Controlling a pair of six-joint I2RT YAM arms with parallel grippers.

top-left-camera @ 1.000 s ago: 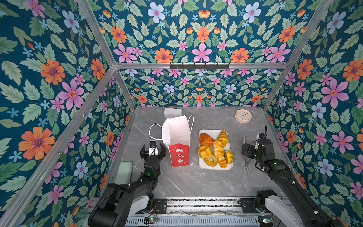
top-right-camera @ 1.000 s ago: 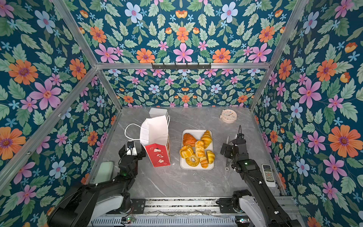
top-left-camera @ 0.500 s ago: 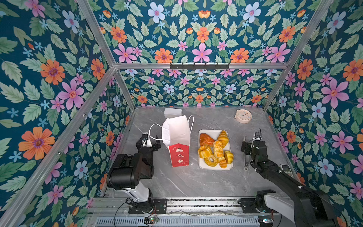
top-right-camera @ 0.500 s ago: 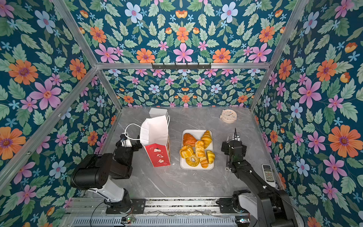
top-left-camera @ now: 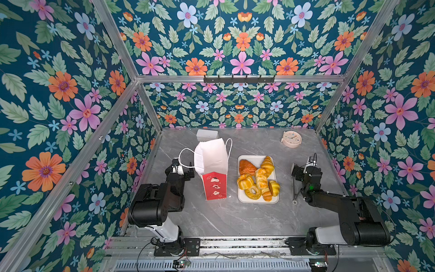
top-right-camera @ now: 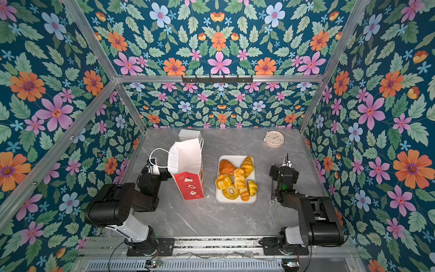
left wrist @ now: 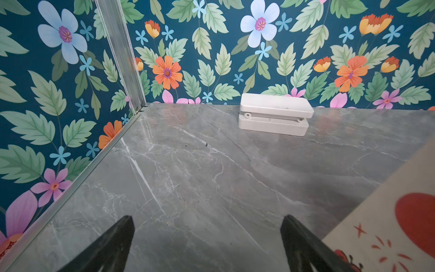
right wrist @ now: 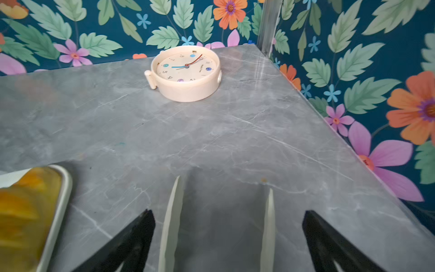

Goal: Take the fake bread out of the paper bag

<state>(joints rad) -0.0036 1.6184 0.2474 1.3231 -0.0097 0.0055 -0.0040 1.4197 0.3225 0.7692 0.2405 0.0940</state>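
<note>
The paper bag stands upright left of centre, red front below and open white top. Only white paper shows through the opening. Its printed side fills a corner of the left wrist view. Several pieces of fake bread lie piled on a white tray to the right of the bag. My left gripper hovers low by the bag's left side, open and empty, under a cord handle. My right gripper is open to the right of the tray.
Cream tongs lie on the table under the right gripper. Their two arms show between the fingers without touching them. A round clock sits at the back right. A white box sits behind the bag. Flowered walls close in three sides.
Both arms have folded up, elbows drawn toward the front rail, and both grippers have shifted slightly toward the back. Both have stayed open. The bag and the bread have not moved.
</note>
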